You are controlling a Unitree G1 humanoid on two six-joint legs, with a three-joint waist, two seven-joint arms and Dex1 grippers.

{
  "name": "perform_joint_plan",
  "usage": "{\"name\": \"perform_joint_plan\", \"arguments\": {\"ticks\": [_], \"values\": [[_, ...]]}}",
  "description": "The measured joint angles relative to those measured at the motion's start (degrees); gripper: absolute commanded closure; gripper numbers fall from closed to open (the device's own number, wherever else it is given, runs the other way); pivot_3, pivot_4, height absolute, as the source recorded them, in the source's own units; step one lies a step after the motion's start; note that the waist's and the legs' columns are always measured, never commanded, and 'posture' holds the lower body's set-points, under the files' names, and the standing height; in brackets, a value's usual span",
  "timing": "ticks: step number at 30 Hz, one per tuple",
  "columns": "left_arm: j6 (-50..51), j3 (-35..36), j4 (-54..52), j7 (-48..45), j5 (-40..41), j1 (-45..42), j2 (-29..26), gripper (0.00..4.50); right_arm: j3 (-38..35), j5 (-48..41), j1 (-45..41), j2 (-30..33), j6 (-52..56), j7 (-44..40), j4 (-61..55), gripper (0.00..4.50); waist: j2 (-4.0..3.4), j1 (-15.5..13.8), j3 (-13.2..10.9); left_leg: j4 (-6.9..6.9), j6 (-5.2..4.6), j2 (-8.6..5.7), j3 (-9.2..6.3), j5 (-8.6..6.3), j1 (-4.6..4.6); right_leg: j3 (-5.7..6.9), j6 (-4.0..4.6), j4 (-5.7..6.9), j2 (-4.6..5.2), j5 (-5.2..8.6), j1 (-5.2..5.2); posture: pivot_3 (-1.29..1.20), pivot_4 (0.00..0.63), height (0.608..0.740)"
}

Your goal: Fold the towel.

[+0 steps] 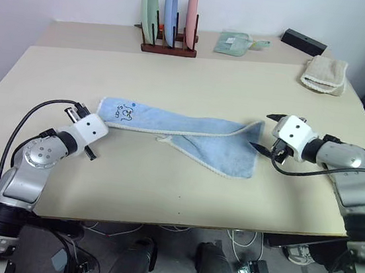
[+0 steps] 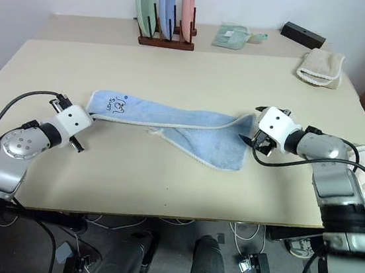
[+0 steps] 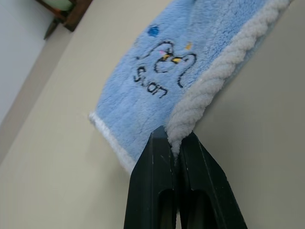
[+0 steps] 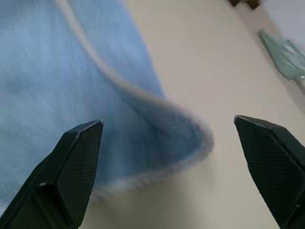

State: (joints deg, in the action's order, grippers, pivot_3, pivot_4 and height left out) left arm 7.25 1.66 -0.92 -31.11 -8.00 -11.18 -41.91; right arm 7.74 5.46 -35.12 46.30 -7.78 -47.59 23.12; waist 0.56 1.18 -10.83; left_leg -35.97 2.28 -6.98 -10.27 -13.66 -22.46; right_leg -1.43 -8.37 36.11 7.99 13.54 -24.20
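the towel point(image 1: 189, 136) lies stretched across the middle of the surface point(image 1: 163, 187), partly folded over itself. left claw point(image 3: 174, 143) pinched tight on its whitish corner trim beside the embroidered mark; right claw point(image 4: 167, 138) spread wide at the opposite corner, gripping nothing.

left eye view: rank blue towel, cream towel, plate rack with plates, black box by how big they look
1. blue towel, by far the largest
2. plate rack with plates
3. cream towel
4. black box

The last three sit farther from the camera, so they look smaller than they are.
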Motion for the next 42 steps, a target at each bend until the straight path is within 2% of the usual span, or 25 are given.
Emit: {"name": "perform_joint_plan", "arguments": {"ticks": [10, 12, 14, 20, 28, 30, 32, 36, 39, 42], "values": [[2.5, -0.1, -3.6, 0.0, -0.2, 2.1, 0.2, 4.45, 11.8, 16.4, -17.5, -5.1, -22.5, 7.5, 28.4, 0.00, 0.00, 0.0, 0.0, 0.08, 0.05, 0.39, 0.11, 0.01, 0.00, -0.07, 0.17, -0.02, -0.27, -0.11, -0.12, 0.00, 0.150, 0.736], [2.6, -0.2, -4.1, 0.0, -0.2, 2.2, 0.3, 4.50, 12.9, 18.2, -19.4, -5.4, -25.4, 8.8, 31.9, 0.51, 0.00, 0.0, 0.0, 0.09, 0.06, 0.42, 0.12, 0.02, 0.00, -0.07, 0.20, -0.02, -0.30, -0.12, -0.13, 0.00, 0.150, 0.736], [2.8, -0.1, -4.7, 0.0, -0.2, 2.8, 0.3, 4.50, 13.4, 19.1, -20.7, -5.5, -27.2, 9.1, 34.5, 1.25, 0.00, 0.0, 0.0, 0.09, 0.07, 0.42, 0.11, 0.03, 0.00, -0.07, 0.21, -0.02, -0.31, -0.13, -0.13, 0.00, 0.150, 0.736], [3.4, -0.1, -5.5, -0.1, -0.1, 6.0, 0.3, 4.50, 13.9, 20.2, -21.0, -5.4, -31.1, 9.3, 37.5, 4.33, -0.01, 0.1, 0.0, 0.11, 0.08, 0.45, 0.13, 0.03, 0.02, -0.09, 0.24, 0.00, -0.34, -0.15, -0.15, 0.00, 0.150, 0.736], [2.4, 1.7, -2.3, -1.6, 3.6, 3.8, 0.2, 4.50, 12.7, 19.4, -21.1, -3.2, -32.5, 9.0, 36.2, 4.42, -0.02, 0.0, 0.0, 0.10, 0.08, 0.46, 0.14, 0.03, 0.03, -0.11, 0.25, 0.01, -0.36, -0.16, -0.16, 0.00, 0.150, 0.736], [1.9, 1.8, 1.9, -1.9, 4.5, -1.3, 0.3, 4.50, 12.2, 19.2, -22.8, -3.2, -31.8, 9.2, 36.1, 4.42, -0.04, -0.1, 0.0, 0.09, 0.20, 0.46, 0.13, 0.10, 0.02, -0.10, 0.30, 0.04, -0.38, -0.19, -0.17, 0.00, 0.150, 0.736], [-0.1, 1.8, 9.5, -1.8, 4.9, -10.8, 0.6, 4.50, 12.0, 19.6, -27.1, -3.5, -30.4, 11.4, 36.5, 4.42, -0.04, -0.1, -0.1, 0.06, 0.30, 0.44, 0.12, 0.16, 0.01, -0.09, 0.34, 0.06, -0.41, -0.25, -0.19, 0.00, 0.150, 0.736], [-6.6, 1.2, 29.3, 5.2, 2.3, -34.8, 1.5, 4.50, 12.0, 23.4, -39.7, -4.2, -26.9, 22.0, 40.0, 4.42, 0.08, -0.1, -0.1, 0.02, 0.43, 0.43, 0.04, 0.23, -0.19, -0.08, 0.35, 0.09, -0.50, -0.33, -0.39, 0.00, 0.150, 0.736], [-13.0, 2.0, 42.5, 12.7, 0.9, -53.8, 0.8, 4.50, 11.6, 25.2, -49.4, -4.3, -25.1, 30.3, 41.7, 4.42, 0.17, 0.1, -0.1, 0.05, 0.72, 0.43, 0.21, 0.30, -0.69, -0.07, 0.26, 0.03, -0.44, -0.40, -1.00, 0.00, 0.150, 0.736], [-17.5, 2.4, 47.7, 14.5, 0.9, -61.5, -1.6, 4.50, 10.0, 24.4, -51.8, -4.3, -25.5, 31.5, 41.9, 4.42, 0.14, 1.3, -0.1, 0.09, 0.54, 0.43, 0.50, 0.05, -0.72, -0.01, 0.16, 0.02, -0.31, -0.37, -1.08, 0.00, 0.150, 0.736]]}}
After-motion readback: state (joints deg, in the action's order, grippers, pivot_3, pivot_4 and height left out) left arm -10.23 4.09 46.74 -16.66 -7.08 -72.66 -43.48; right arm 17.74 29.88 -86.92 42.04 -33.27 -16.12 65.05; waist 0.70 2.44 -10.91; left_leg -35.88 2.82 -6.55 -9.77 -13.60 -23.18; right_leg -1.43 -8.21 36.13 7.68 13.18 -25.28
